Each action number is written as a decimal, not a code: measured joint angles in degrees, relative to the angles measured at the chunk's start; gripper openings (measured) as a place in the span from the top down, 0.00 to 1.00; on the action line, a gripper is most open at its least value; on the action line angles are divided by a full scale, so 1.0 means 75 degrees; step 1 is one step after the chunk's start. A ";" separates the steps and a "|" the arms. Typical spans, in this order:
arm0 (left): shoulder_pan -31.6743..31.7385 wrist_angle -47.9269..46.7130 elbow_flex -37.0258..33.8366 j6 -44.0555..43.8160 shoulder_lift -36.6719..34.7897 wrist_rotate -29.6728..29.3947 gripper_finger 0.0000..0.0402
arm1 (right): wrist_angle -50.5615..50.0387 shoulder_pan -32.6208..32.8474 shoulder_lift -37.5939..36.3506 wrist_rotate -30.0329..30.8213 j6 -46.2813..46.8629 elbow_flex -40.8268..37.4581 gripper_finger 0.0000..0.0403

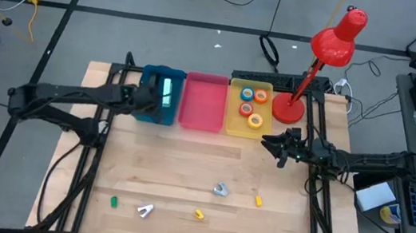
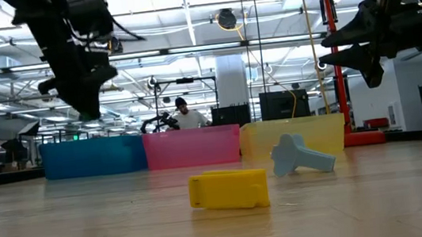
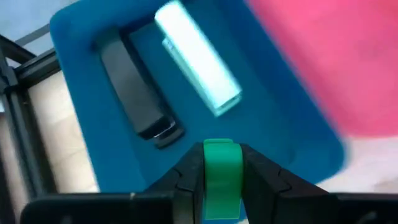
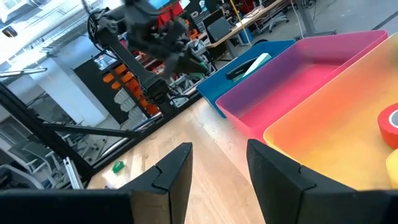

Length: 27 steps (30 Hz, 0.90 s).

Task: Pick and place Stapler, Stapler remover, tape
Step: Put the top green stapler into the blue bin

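My left gripper [image 3: 221, 163] is shut on a small green stapler [image 3: 221, 177] and hangs above the blue bin [image 1: 148, 113] at the table's far left. On that bin's floor lie a black stapler [image 3: 134, 93] and a pale mint stapler [image 3: 198, 57]. Beside it stand the pink bin [image 1: 203, 101] and the yellow bin [image 1: 233, 118] holding tape rolls [image 1: 251, 106]. My right gripper [image 4: 217, 163] waits open near the lamp's base, nothing between its fingers. A grey-blue stapler remover [image 1: 220, 189] and a white one [image 1: 146, 210] lie on the table. My left gripper pinches the green stapler between its two fingers, one on each long side [image 3: 208, 171]. Its rounded end [image 3: 219, 148] shows just past the fingertips. The fingers slant down from the table's left side, along the stapler. It is lifted clear, over the blue bin's near part.
A red desk lamp [image 1: 325, 55] stands at the far right by the yellow bin. Small yellow staplers [image 1: 199, 213] [image 1: 258, 200] and a green one [image 1: 113, 200] lie toward the near edge. A person [image 2: 187, 115] is in the room behind.
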 joint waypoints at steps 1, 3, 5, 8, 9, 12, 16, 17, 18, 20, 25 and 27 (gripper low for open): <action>0.0147 -0.0006 0.0000 0.0246 0.0131 0.0095 0.81 | -0.0008 0.0000 0.0000 -0.0002 -0.0002 0.0000 0.64; 0.0401 0.0121 0.0000 0.0690 0.0390 0.0255 0.81 | -0.0014 0.0000 0.0000 -0.0004 -0.0004 0.0000 0.64; 0.0606 0.0228 0.0000 0.1057 0.0642 0.0436 0.80 | -0.0014 0.0000 0.0000 -0.0004 0.0004 0.0000 0.64; 0.0784 0.0564 0.0000 0.1503 0.1013 0.0830 0.80 | -0.0021 0.0000 0.0003 -0.0007 0.0001 0.0000 0.64; 0.0821 0.0620 0.0000 0.1656 0.1120 0.0883 0.80 | -0.0025 0.0000 0.0003 -0.0007 0.0003 0.0002 0.64; 0.0893 0.0849 0.0000 0.1991 0.1487 0.0875 0.81 | -0.0026 0.0000 0.0000 -0.0007 -0.0019 0.0000 0.64; 0.1004 0.0980 0.0000 0.2092 0.1900 0.0878 0.80 | -0.0032 -0.0003 0.0000 -0.0010 -0.0034 0.0003 0.64; 0.1024 0.0968 0.0000 0.2090 0.2006 0.0883 0.80 | -0.0030 0.0000 0.0003 -0.0010 -0.0034 0.0000 0.64; 0.1033 0.0953 0.0000 0.2094 0.2082 0.0884 0.80 | -0.0029 0.0000 0.0000 -0.0010 -0.0034 0.0000 0.64; 0.1060 0.0967 0.0000 0.2112 0.2212 0.0883 0.80 | -0.0030 0.0000 0.0000 -0.0010 -0.0034 0.0000 0.64; 0.1127 0.0986 0.0000 0.2120 0.2364 0.0887 0.80 | -0.0020 0.0000 0.0000 -0.0013 -0.0034 0.0000 0.64; 0.1131 0.0980 0.0000 0.2183 0.2367 0.0928 0.80 | -0.0020 0.0000 0.0000 -0.0013 -0.0034 0.0000 0.64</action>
